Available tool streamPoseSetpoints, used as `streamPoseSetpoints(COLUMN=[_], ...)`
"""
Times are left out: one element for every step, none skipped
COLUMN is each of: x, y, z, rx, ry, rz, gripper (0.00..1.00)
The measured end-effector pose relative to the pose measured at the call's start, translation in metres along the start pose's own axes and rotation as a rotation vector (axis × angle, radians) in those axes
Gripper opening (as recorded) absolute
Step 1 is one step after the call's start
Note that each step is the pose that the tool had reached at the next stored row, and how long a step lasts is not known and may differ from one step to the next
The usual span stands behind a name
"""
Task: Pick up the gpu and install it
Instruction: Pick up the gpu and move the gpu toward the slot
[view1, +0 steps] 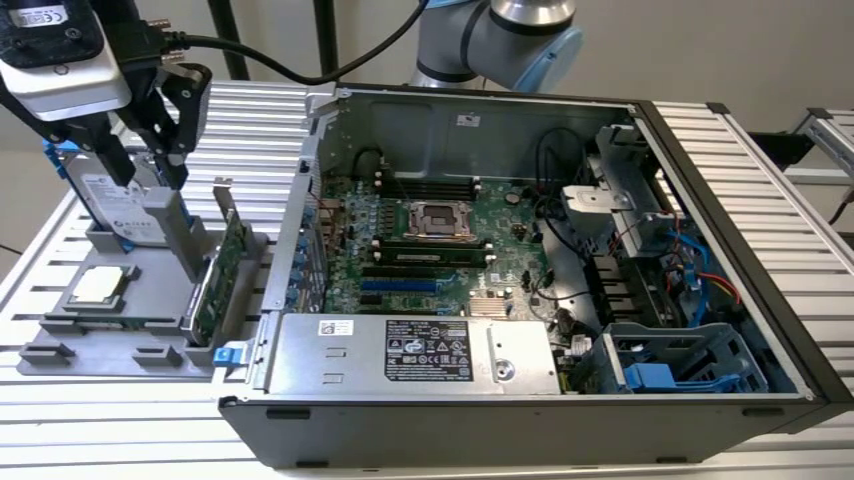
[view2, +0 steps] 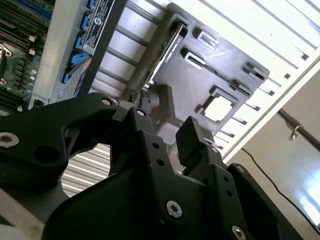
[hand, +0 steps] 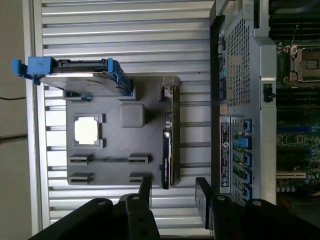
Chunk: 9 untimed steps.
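The gpu (view1: 220, 275) stands on its long edge in a slot of the grey holder tray (view1: 80, 335), at the exterior view's left, green board facing the open computer case. Both wrist views show the gpu edge-on (hand: 168, 150) (view2: 167, 50). My gripper (view1: 150, 178) hangs above the tray's far part, over a grey post and near the hard drive, apart from the card. Its black fingers (hand: 145, 192) stand open with nothing between them, and the gripper (hand: 174, 196) sits just off the card's end. The fingers (view2: 190, 140) also show in the second wrist view.
A silver hard drive with blue rails (view1: 114, 205) (hand: 80, 80) and a square CPU chip (view1: 100, 286) (hand: 88, 131) (view2: 218, 107) share the tray. The open computer case (view1: 534, 425) lies beside it, motherboard (view1: 427, 250) exposed, with cables and drive bays at its right. Ribbed metal table all round.
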<state>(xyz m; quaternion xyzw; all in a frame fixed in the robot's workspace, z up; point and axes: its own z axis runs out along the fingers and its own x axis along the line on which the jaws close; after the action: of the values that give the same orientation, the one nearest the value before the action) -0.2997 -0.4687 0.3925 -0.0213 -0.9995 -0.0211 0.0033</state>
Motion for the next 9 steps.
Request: streamPoseSetpoints(x=[0.0000,0.0000,0.0000,0.0000,0.0000,0.0000,0.0000,0.0000,0.0000], y=[0.0000,0.0000,0.0000,0.0000,0.0000,-0.0001,-0.0001,-0.0001,-0.0001], z=[0.0000,0.0000,0.0000,0.0000,0.0002,0.0008,0.0014,0.0020,0.0028], rx=[0.0000,0.0000,0.0000,0.0000,0.0000,-0.0001,0.0000,0.0000,0.0000], ry=[0.0000,0.0000,0.0000,-0.0001,-0.0001,-0.0001,-0.0001,0.0000,0.0000], rz=[0.000,0.000,0.000,0.000,0.000,0.000,0.000,0.000,0.000], gripper=[1.00,1.00,1.00,1.00,1.00,1.00,1.00,1.00,1.00])
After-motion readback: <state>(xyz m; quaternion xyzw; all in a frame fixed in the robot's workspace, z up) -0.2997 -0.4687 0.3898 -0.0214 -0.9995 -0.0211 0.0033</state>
